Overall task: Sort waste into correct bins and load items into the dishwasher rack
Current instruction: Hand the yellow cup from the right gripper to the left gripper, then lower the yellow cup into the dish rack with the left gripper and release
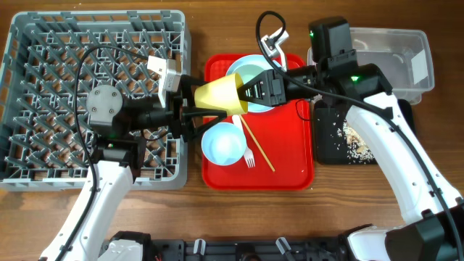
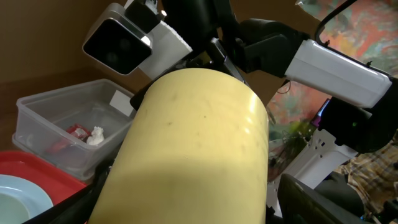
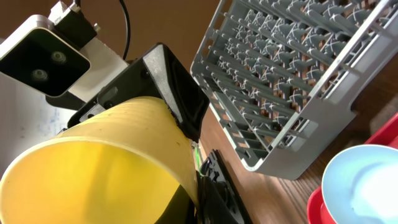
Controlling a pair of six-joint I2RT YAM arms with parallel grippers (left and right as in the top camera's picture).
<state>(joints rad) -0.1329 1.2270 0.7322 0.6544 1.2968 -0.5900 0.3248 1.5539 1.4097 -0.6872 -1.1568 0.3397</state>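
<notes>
Cup [image 1: 221,96] hangs sideways, grasped by right hand [image 1: 249,90] at its rim; left hand closing around its base, not yet gripping.

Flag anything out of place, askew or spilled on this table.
The yellow cup lies on its side in mid-air over the red tray's left edge, gripped by the right gripper only, with the left gripper still closing around it. Nothing else stands out: the rice crumbs sit inside the black tray.
</notes>
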